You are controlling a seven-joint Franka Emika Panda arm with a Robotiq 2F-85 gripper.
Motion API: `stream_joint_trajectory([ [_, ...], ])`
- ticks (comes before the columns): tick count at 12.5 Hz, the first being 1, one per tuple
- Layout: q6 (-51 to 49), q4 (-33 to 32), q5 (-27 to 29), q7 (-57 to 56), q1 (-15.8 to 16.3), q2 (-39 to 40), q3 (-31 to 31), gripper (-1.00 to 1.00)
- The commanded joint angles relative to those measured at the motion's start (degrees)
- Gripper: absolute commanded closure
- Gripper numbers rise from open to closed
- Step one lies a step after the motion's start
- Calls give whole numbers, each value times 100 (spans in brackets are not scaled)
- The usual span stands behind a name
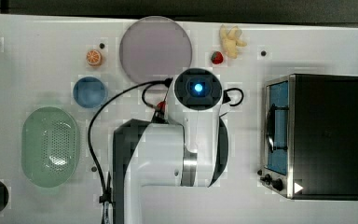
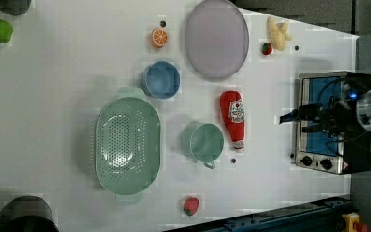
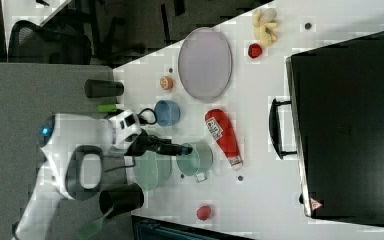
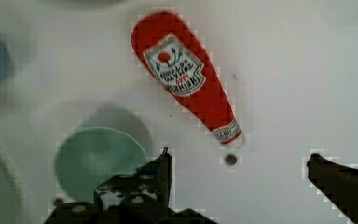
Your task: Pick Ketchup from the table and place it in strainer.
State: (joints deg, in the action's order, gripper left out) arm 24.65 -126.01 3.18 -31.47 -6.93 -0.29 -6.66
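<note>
White arm (image 1: pixel 168 154) (black cable, blue light)

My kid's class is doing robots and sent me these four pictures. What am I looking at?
One white robot arm works over a white table. Three pictures come from fixed cameras around the table. The fourth comes from a camera on the arm's wrist, looking down past its tool, whose fingers are open and hold nothing. On the table lie a ketchup bottle on its side, a pale green strainer, a green mug, a blue bowl, a grey plate, an orange slice, a strawberry and a toaster oven.
</note>
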Motion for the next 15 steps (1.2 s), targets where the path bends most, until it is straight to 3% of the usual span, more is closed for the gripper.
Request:
stream_joint_trajectory([
  [1,991,-211,30,-2019,-34,-24,-51,-100],
  [6,2336,-822,-38,-2446,-1,671,-204,-100],
  [15,3984,-959,-341,-2431,32,2161,-189,-100],
])
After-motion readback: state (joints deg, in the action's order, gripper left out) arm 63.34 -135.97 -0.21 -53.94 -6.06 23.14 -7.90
